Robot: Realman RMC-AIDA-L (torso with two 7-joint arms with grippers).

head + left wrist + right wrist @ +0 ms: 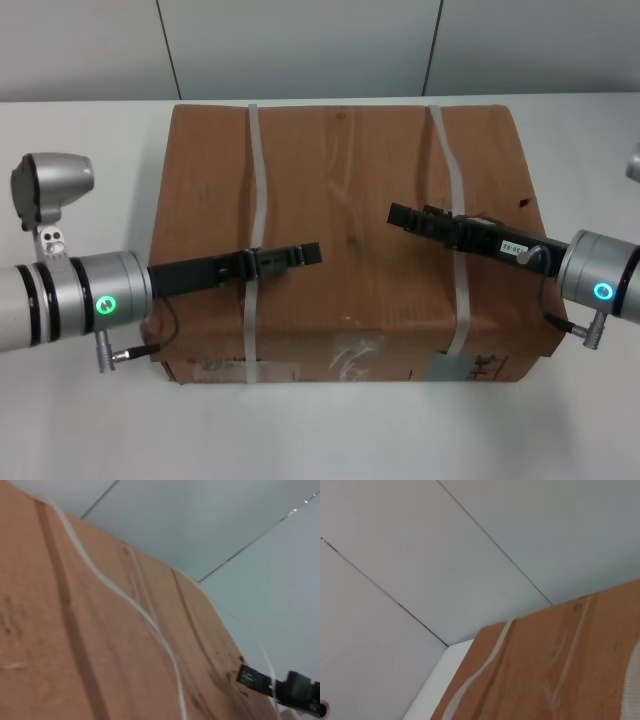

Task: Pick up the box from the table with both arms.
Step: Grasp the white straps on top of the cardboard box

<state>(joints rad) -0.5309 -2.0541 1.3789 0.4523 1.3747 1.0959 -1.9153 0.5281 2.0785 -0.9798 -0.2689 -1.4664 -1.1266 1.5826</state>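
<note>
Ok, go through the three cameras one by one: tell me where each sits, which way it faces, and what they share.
Head view: from the robot's head, looking down at the box on the table; left gripper and right gripper reach in over the box top.
Left wrist view: low over the box top, facing along a strap toward the wall; the right gripper shows far off.
Right wrist view: low over the box, facing the wall; a bit of the left arm shows at the lower left edge.
All three share the box.

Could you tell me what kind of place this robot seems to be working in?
Probably an indoor lab or test room: a strapped cardboard box sits on a plain white table, backed by a pale panelled wall, with nothing domestic in view.
</note>
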